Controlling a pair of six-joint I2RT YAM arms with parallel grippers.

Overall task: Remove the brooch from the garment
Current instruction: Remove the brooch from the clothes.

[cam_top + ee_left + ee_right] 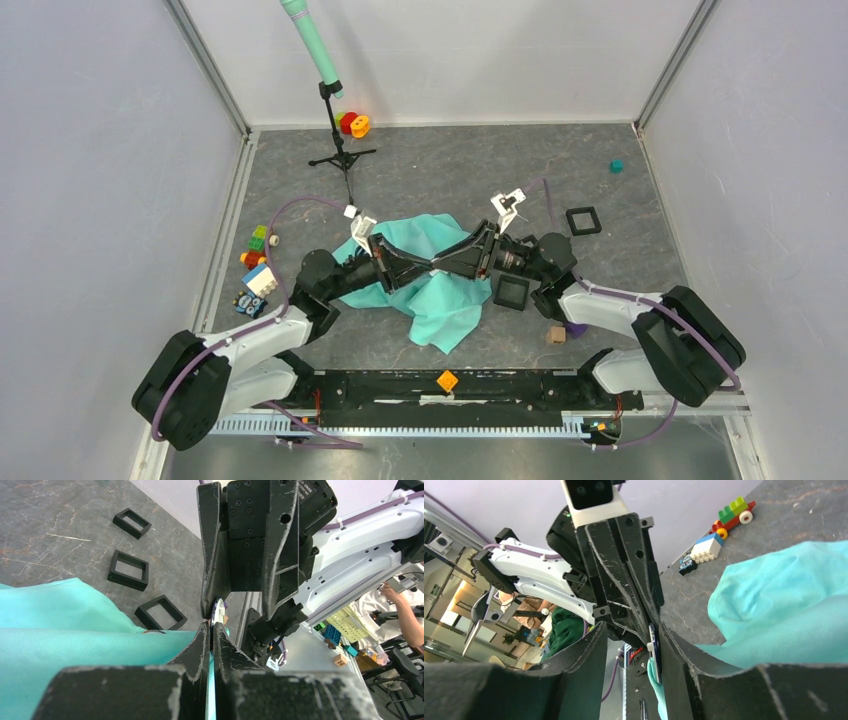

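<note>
Lying bunched on the grey surface (450, 165) is the green garment (445, 310). The left jaws pinch its cloth tight, just beside the small round brooch (652, 641). The right jaws stand open around it

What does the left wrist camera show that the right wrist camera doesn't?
Only the left wrist view shows three black square frames and the right end effector, seen from in front with its fingers apart. Only the right wrist view shows the toy bricks and the left end effector, its fingers closed together. Both show the turquoise shirt and the small round brooch, which sits where the two end effectors meet.
</note>
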